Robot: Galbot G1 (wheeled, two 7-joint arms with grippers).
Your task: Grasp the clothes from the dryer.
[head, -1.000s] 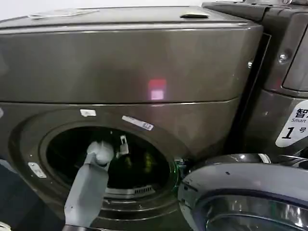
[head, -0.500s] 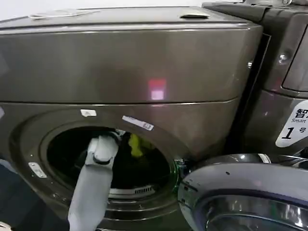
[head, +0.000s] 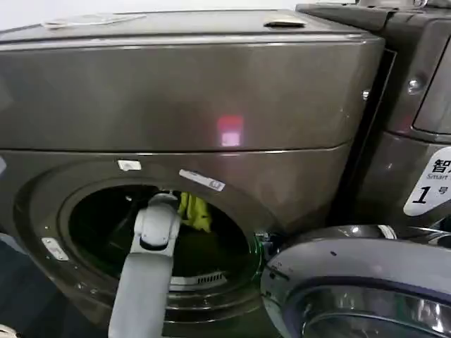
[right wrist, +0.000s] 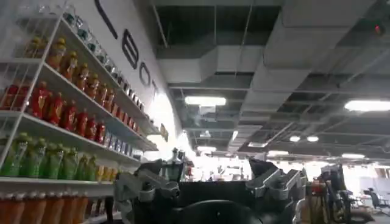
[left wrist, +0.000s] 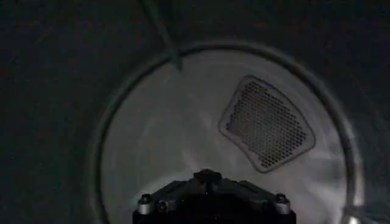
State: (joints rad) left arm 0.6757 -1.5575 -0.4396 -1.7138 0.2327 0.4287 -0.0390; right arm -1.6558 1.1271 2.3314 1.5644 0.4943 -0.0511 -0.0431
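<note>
The dryer [head: 176, 91] is a big bronze-grey front loader with its round mouth open. My left arm reaches up into that mouth, and the left gripper [head: 175, 201] sits near the mouth's upper rim. The clothes [head: 194, 211], a small yellow-green piece, hang from it in mid-air, off the drum floor. In the left wrist view the dark left gripper [left wrist: 207, 181] faces the drum's pale back wall and perforated vent [left wrist: 268, 125]; the clothes are hidden there. My right gripper [right wrist: 213, 176] is raised away from the dryer, pointing at a ceiling, open and holding nothing.
The dryer's door [head: 359, 274] hangs open at the lower right, close beside the mouth. Another machine [head: 423, 84] stands against the dryer's right side. The right wrist view shows a shelf of drink bottles [right wrist: 55, 115].
The left arm has drawn up and back towards the mouth's upper rim. The clothes, barely visible low in the drum a second ago, now hang lifted beside the gripper.
</note>
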